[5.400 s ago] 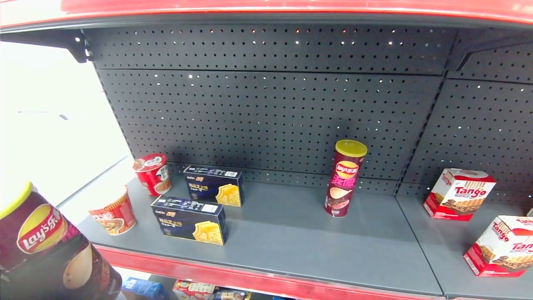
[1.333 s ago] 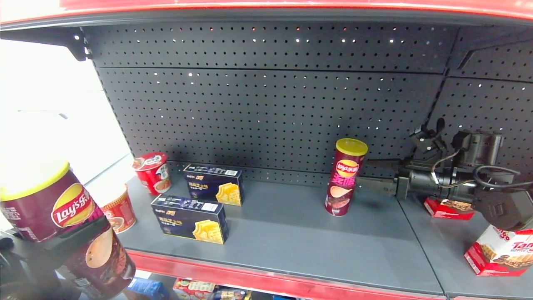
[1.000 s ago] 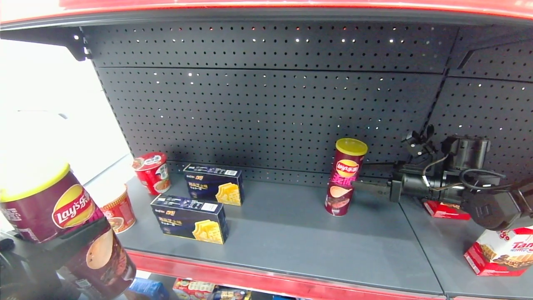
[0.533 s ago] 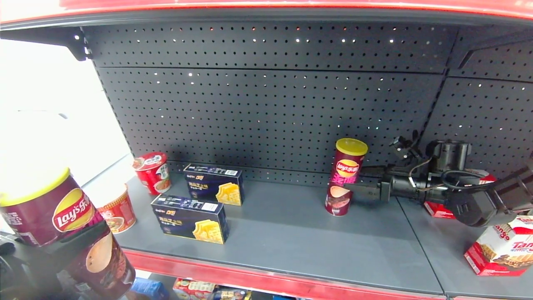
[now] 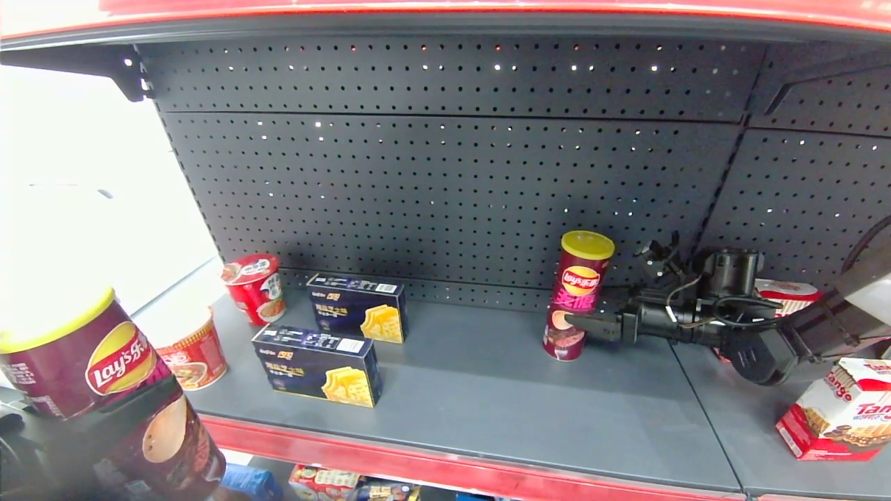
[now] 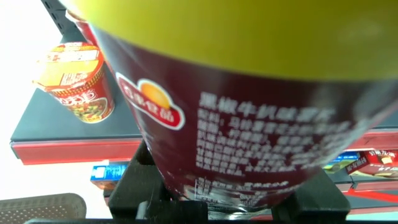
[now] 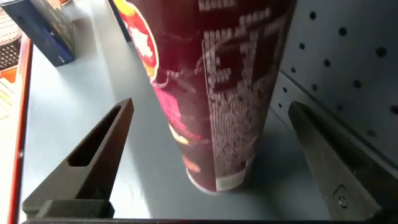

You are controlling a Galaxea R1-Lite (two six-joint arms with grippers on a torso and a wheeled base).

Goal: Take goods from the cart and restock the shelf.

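Note:
A maroon chip can [image 5: 583,292] with a yellow lid stands upright near the back of the grey shelf [image 5: 487,396]. My right gripper [image 5: 579,307] comes in from the right at the can's lower half, open, one finger in front of it and one behind. In the right wrist view the can [image 7: 217,87] sits between the fingers [image 7: 93,162] of this gripper [image 7: 210,107], with gaps on both sides. A second, matching chip can [image 5: 104,390] is tilted at the lower left, in front of the shelf edge. My left gripper [image 6: 224,194] is shut on that can [image 6: 236,124].
Two cup noodles [image 5: 254,289] [image 5: 195,356] and two dark blue boxes [image 5: 358,307] [image 5: 317,365] occupy the shelf's left part. Red and white wafer boxes [image 5: 842,417] [image 5: 786,292] stand on the right section. A perforated back panel [image 5: 445,181] closes the rear; a red lip [image 5: 418,465] runs along the front.
My right arm came in from the right and slid left until its open fingers straddle the standing can. The can in my left gripper shifted only slightly.

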